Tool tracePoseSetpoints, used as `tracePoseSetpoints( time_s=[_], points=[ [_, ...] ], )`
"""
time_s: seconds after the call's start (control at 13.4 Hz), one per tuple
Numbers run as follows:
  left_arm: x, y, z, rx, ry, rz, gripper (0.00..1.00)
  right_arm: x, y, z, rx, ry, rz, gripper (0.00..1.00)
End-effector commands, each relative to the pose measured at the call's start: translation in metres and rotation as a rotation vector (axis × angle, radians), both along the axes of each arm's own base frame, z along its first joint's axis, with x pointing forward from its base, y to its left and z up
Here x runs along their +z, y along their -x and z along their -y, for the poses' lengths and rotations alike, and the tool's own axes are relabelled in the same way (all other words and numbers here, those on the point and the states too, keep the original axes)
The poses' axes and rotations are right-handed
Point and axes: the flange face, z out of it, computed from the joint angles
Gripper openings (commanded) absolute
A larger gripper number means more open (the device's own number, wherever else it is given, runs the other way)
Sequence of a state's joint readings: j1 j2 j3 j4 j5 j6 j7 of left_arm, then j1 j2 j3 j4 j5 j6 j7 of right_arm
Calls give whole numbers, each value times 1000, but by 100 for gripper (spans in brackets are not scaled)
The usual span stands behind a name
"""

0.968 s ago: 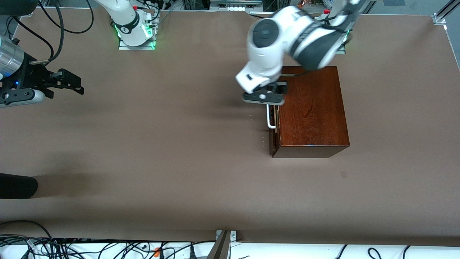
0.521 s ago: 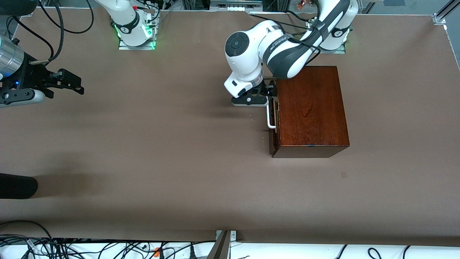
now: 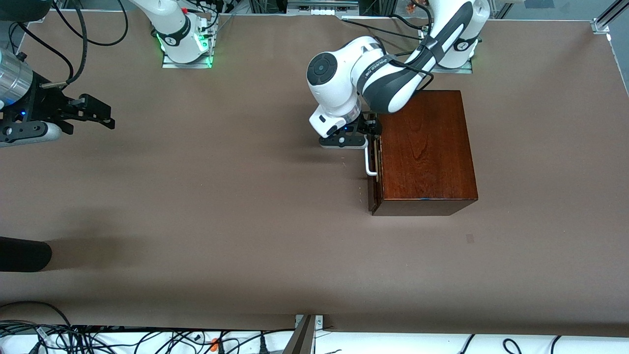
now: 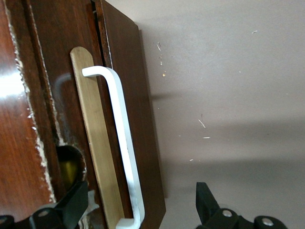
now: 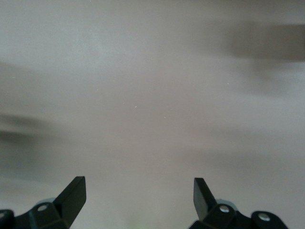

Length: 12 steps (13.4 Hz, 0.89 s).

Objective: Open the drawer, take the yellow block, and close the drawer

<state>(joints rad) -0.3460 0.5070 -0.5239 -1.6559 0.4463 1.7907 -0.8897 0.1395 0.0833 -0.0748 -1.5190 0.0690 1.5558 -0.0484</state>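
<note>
Since the earlier frames the left arm has swung down from above the wooden box (image 3: 422,147) and settled low beside its front, and the left gripper (image 3: 355,137) now hangs just beside the end of the white loop handle (image 3: 369,160) that lies farther from the front camera. In the left wrist view its fingers (image 4: 71,210) stand spread, one toward the wood and one out over the table (image 3: 221,196), with the handle (image 4: 121,143) running between them but not yet pinched.

The drawer (image 3: 374,172) sits in the box face turned toward the right arm's end of the table, and it looks shut or nearly so. The yellow block is not visible and is presumably inside.

The box looks stiff and fairly heavy, so it should stay put under a straight pull. The thin rigid loop is the place to take hold, near its middle, though its smooth white finish may be slippery. The block, being small, will likely be light.

The right gripper (image 3: 93,115) waits over the table's right-arm end, fingers (image 5: 71,193) wide apart, holding nothing.

Counted: one box, one drawer, one handle, two grippers
</note>
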Motion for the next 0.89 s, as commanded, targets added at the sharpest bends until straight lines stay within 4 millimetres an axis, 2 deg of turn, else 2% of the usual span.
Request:
tracePoseSetpoints(
  time_s=[0.0,0.37,0.6,0.82],
  points=[
    [-20,2,9,26,1,38,100,5,1,2,-1,-12,-8,100],
    [-39,3,13,14,-29,63,100,5,1,2,-6,-12,-8,100],
    [-57,8,19,35,-19,57,100,5,1,2,-6,-12,-8,100],
    [-58,11,28,42,12,71,100,5,1,2,-4,-12,-8,100]
  ],
)
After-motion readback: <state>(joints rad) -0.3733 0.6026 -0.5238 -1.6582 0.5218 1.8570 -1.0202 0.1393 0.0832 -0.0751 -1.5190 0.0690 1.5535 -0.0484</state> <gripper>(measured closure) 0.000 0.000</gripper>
